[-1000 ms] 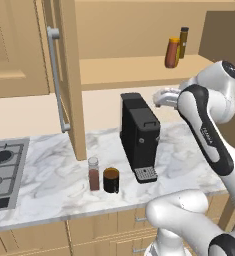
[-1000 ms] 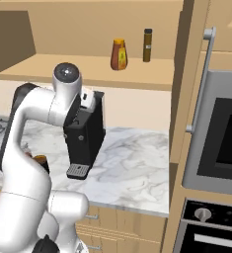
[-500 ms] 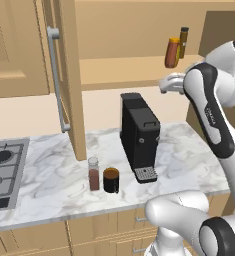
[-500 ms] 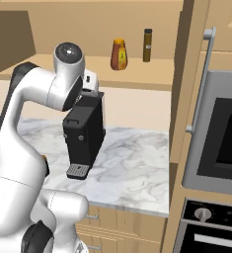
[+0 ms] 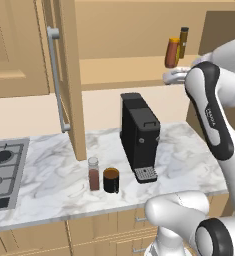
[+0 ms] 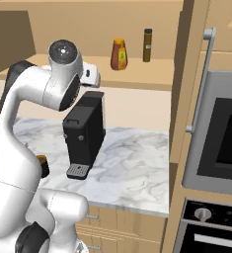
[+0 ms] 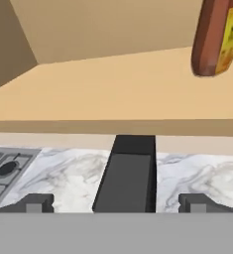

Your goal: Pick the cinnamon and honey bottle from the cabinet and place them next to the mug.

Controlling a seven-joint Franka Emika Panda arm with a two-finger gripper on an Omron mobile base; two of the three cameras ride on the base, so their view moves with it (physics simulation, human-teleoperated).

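One honey bottle [image 7: 217,37] stands upright on the cabinet [image 5: 139,70] shelf, seen up and right of the open, empty hand [image 7: 115,203].

Base views flank arm, share coffee machine [image 5: 139,137] — hand view above it.

Even, soft rendered light — faint shadows, no glare — edges slightly blurred.

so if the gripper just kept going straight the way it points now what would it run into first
Probably the cabinet shelf front or the bare shelf board just above it. The open gripper aims there over the coffee machine, and the honey bottle sits up and to one side of that line. Depth is hard to judge.
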